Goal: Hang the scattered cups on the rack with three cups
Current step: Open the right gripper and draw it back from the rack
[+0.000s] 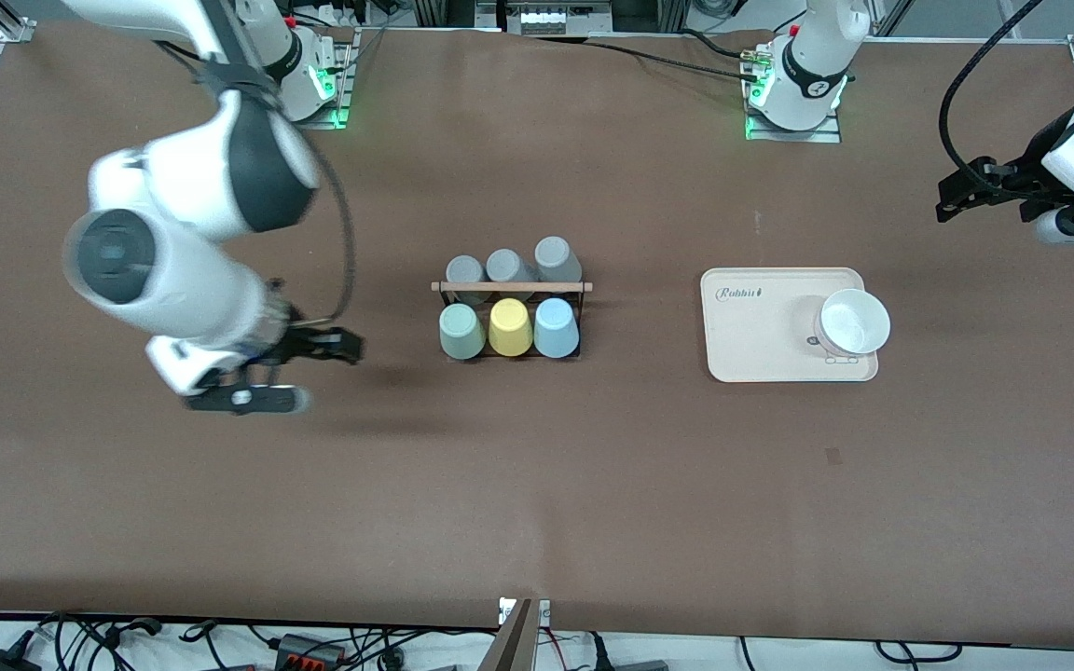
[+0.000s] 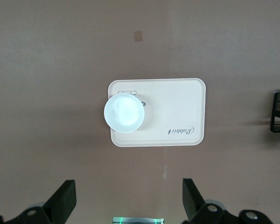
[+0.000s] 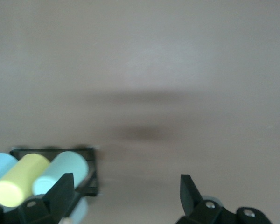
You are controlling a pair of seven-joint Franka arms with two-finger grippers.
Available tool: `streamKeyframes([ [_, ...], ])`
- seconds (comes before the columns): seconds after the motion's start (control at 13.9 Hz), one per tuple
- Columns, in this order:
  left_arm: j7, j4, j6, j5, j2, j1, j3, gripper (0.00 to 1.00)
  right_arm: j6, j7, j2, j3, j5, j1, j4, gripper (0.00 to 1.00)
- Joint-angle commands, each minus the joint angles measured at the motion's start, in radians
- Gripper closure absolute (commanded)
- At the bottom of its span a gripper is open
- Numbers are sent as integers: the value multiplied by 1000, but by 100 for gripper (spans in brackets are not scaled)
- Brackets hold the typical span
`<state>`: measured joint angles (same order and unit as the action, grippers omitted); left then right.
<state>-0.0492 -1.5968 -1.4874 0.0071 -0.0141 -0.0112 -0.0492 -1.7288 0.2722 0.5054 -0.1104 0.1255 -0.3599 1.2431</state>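
Currently, right gripper [image 1: 337,347]: fingers spread, holding nothing, over bare table beside the rack [image 1: 511,287].
Left gripper [image 1: 952,207]: waiting, fingers apart, empty.
Rack: six upturned cups; nearer row mint-green cup [image 1: 461,332], yellow cup [image 1: 510,327], light blue cup [image 1: 556,327]; apparently three grey cups [image 1: 509,266] farther back.
Cream tray [image 1: 761,331]: one white bowl [image 1: 853,321].
Surface: brown table [image 1: 537,485].

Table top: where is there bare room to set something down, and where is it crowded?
Bare table runs nearer the front camera than the rack and tray, and between those two. The rack is full of cups. The open right gripper hangs beside it; the open left gripper waits past the tray.
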Motion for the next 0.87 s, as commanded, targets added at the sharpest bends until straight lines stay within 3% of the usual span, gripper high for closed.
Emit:
streamKeyframes([
  [0.0, 6, 29, 13, 24, 14, 2, -3, 0, 41, -50, -73, 9, -68, 82, 10, 0],
  [0.22, 6, 29, 13, 24, 14, 2, -3, 0, 84, -61, -137, 2, -90, 122, 12, 0],
  [0.43, 6, 29, 12, 24, 14, 2, -3, 0, 87, -118, -142, -32, -87, 177, 10, 0],
  [0.58, 6, 29, 12, 24, 14, 2, -3, 0, 89, -188, -175, -9, -76, 270, 25, 0],
  [0.79, 6, 29, 12, 22, 14, 2, -3, 0, 87, -217, -209, 29, -86, 325, 35, 0],
])
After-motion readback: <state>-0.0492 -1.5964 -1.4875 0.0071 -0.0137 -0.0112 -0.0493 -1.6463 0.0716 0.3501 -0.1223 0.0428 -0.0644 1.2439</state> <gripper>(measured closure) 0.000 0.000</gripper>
